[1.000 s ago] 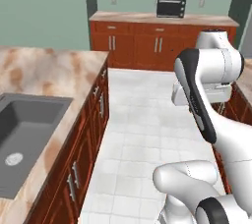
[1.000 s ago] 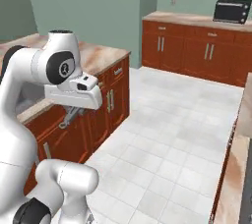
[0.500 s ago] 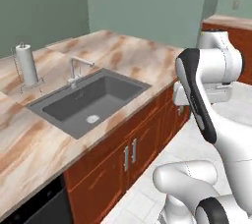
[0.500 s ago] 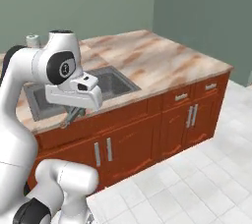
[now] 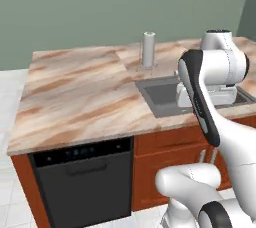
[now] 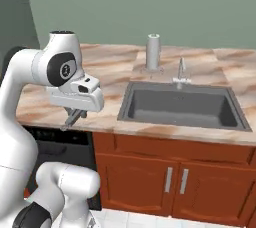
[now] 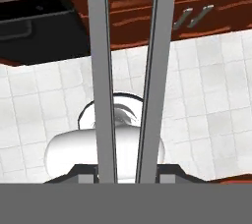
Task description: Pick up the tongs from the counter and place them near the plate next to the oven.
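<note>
**Already gripped: tongs ride in the hand, off the counter**

The gripper (image 6: 74,117) is pinched on the tongs (image 7: 129,70), carried in front of the counter (image 5: 80,97), left of the sink (image 6: 182,106). They look light, stiff and slick, probably prone to swinging. A grip near the joined end seems best.

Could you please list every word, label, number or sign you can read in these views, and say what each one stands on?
None can be read.
The dishwasher has small marks along its top panel, too small and blurred to read.
The tongs, counter, sink and paper towel roll bear no text.
</note>
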